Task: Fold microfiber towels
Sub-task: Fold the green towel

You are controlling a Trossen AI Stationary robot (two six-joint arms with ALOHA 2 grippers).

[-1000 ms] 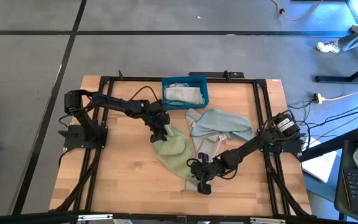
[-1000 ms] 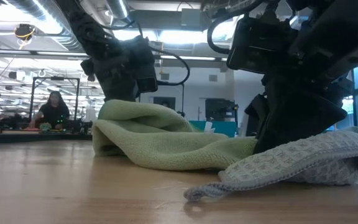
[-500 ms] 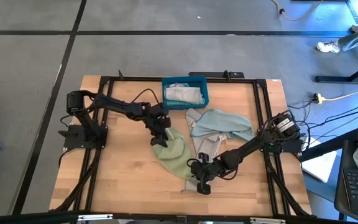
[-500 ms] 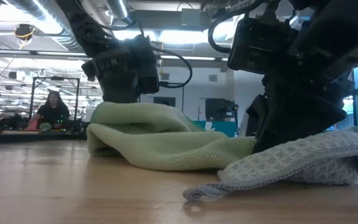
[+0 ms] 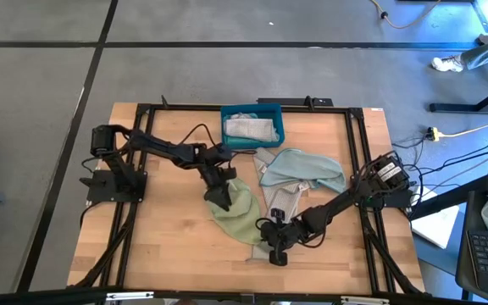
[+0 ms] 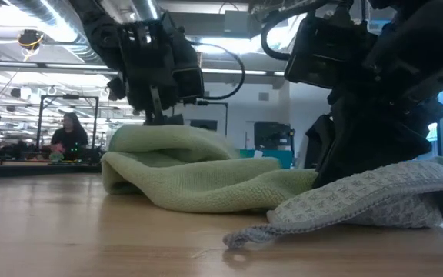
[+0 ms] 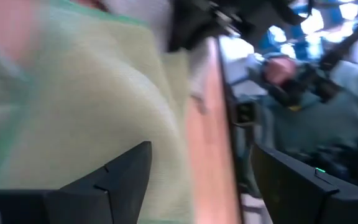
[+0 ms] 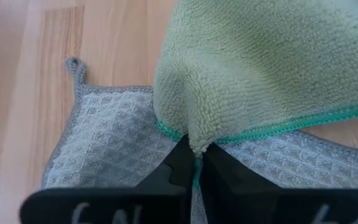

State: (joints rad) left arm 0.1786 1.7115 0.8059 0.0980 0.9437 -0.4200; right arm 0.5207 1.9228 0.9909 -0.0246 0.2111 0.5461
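**Green towel half folded, one corner pinched**

Wooden table is carrying the pale green towel, bunched near its middle, partly over a grey waffle towel. Right gripper is pinching the green corner, fingers nearly closed. Left gripper is hanging over the far edge, fingers wide, holding nothing. The fold seems unfinished; next the left one probably needs a new hold on an edge.

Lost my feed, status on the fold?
Right tool shut on pale green towel corner. Left tool open above it. Grey towel lies underneath, in the way.
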